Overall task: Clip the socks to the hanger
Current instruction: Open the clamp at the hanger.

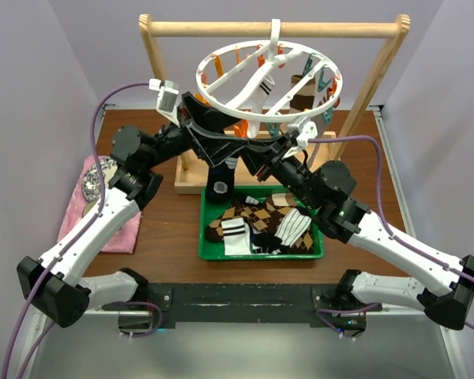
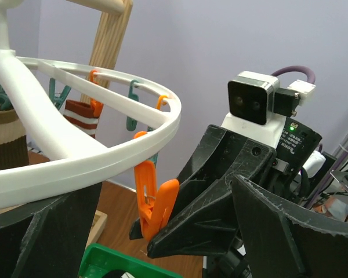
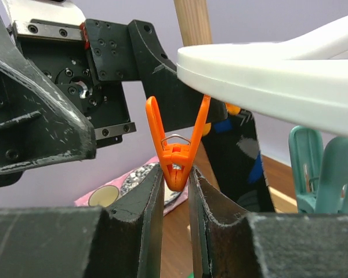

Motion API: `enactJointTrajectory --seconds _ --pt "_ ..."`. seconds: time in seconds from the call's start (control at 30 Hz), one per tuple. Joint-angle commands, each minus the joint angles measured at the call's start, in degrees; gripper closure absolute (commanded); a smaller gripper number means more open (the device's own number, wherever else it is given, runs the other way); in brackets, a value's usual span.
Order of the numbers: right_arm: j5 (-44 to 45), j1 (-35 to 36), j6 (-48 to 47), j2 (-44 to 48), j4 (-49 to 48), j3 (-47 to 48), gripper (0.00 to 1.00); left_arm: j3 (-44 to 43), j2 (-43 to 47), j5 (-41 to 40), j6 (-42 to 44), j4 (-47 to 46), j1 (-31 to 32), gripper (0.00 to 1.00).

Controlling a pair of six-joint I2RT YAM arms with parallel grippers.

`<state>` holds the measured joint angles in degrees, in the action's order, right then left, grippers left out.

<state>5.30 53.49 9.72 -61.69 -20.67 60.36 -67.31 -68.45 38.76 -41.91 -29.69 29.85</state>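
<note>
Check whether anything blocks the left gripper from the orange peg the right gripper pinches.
Nothing visible does: the orange peg hangs straight ahead of the open left gripper, with only the right gripper clamped on it.

Walls (image 1: 87,39): plain pale lavender, matte; one stands beyond the jaws, and one closes in on each outer side of them.
Table (image 1: 174,237): dark brown wood-grain top, lying below the jaws.
Wooden frame (image 1: 213,29): light timber, slanted uprights joined by a round bar, standing beyond the jaws, its bar above them and its foot on the table.
Grey surface (image 1: 245,355): smooth, on the near side, well behind the jaws.
Light: even, diffuse, soft shadows.
</note>
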Motion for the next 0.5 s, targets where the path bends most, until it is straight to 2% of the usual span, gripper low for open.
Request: enactJointTrajectory --seconds 0.0,0.3,0.47 --pt "-3.81 0.21 4.61 -0.01 -0.96 0.81 0.81 -4.23 -1.16 1.32 -1.51 -3.36 -0.31 0.00" --pt "-5.12 -0.41 7.86 -0.01 -1.48 0.90 0.82 -4.76 -2.75 1.49 -1.95 -4.06 -0.23 0.01" --pt "-7.06 -1.55 11.28 -0.36 -3.76 -0.50 0.83 -3.45 -1.78 2.98 -2.30 -5.02 -0.31 0.07"
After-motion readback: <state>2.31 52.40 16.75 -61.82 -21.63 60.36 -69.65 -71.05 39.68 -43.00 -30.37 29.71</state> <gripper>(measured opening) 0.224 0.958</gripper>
